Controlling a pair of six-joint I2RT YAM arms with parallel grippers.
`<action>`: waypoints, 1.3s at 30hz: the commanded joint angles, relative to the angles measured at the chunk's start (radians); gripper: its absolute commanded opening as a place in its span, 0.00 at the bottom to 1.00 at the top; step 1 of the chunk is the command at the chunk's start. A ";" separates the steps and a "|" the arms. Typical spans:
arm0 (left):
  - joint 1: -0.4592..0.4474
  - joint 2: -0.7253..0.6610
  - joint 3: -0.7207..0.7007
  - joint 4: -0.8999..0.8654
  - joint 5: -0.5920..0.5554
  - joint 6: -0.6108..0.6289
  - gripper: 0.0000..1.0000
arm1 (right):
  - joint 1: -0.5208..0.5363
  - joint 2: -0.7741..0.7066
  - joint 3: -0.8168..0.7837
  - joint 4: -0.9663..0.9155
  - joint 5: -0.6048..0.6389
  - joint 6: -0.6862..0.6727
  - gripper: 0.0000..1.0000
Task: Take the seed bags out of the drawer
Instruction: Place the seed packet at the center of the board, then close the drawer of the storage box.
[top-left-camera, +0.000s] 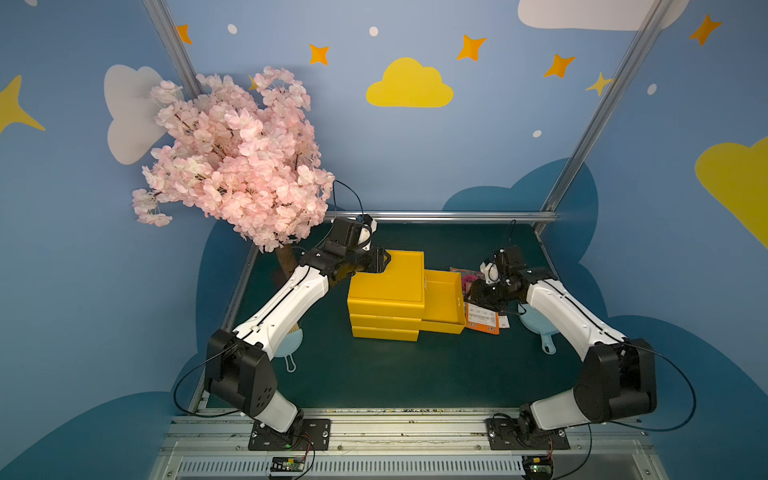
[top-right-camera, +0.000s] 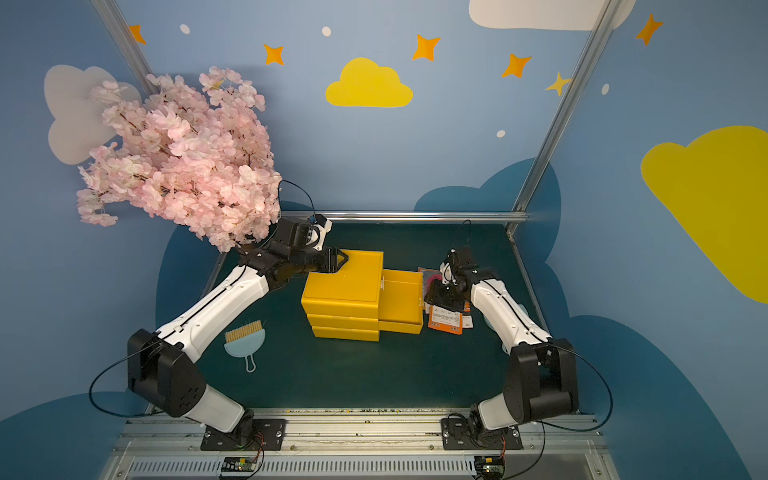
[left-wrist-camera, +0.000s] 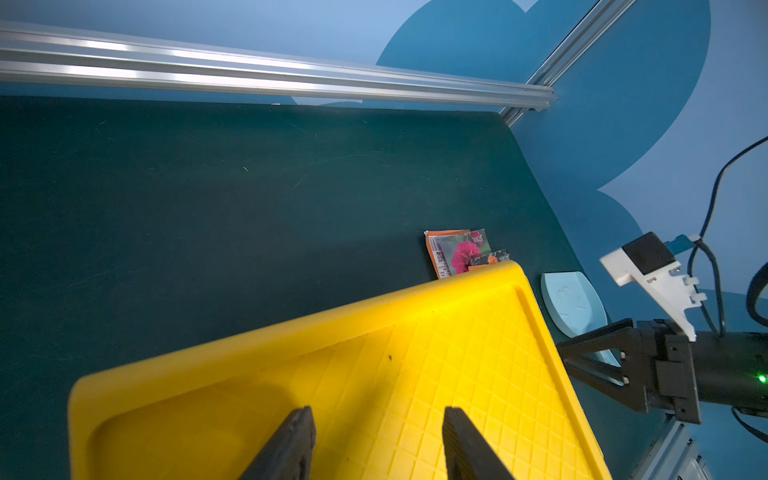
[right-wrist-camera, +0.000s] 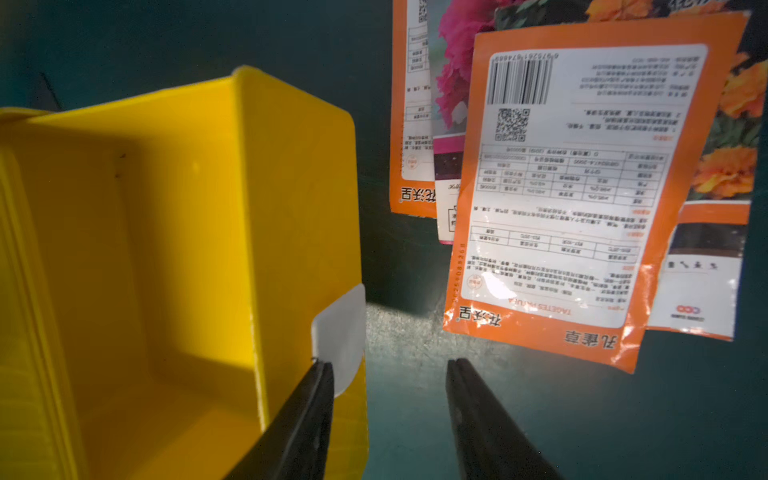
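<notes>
The drawer (top-left-camera: 442, 301) (top-right-camera: 401, 301) stands pulled out to the right of the yellow cabinet (top-left-camera: 386, 282). In the right wrist view, the drawer (right-wrist-camera: 166, 249) holds nothing. The seed bags (top-left-camera: 482, 320) (top-right-camera: 445, 322) lie overlapping on the green mat, just right of the drawer. The top bag (right-wrist-camera: 561, 187) lies print side down, over one with pink flowers (right-wrist-camera: 451, 83) and one with orange flowers (right-wrist-camera: 731, 124). My right gripper (right-wrist-camera: 388, 365) (top-left-camera: 473, 301) is open above the mat, between the drawer's white tab handle (right-wrist-camera: 340, 332) and the bags. My left gripper (left-wrist-camera: 376, 415) (top-left-camera: 384, 259) is open over the cabinet's top.
A pink blossom tree (top-left-camera: 237, 158) overhangs the back left corner. A pale blue brush (top-right-camera: 245, 340) lies near the left arm. A pale blue dustpan (top-left-camera: 536, 324) (left-wrist-camera: 573, 303) lies under the right arm. An aluminium rail (top-left-camera: 436, 216) bounds the far edge.
</notes>
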 joint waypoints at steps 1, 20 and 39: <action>-0.010 0.071 -0.091 -0.256 -0.002 -0.026 0.55 | 0.027 -0.022 -0.019 0.041 -0.085 0.047 0.50; -0.013 0.047 -0.108 -0.258 -0.007 -0.027 0.55 | 0.205 0.156 0.018 0.354 -0.323 0.267 0.49; -0.034 -0.065 -0.061 -0.362 -0.041 -0.020 0.56 | 0.276 0.248 0.015 0.479 -0.376 0.333 0.47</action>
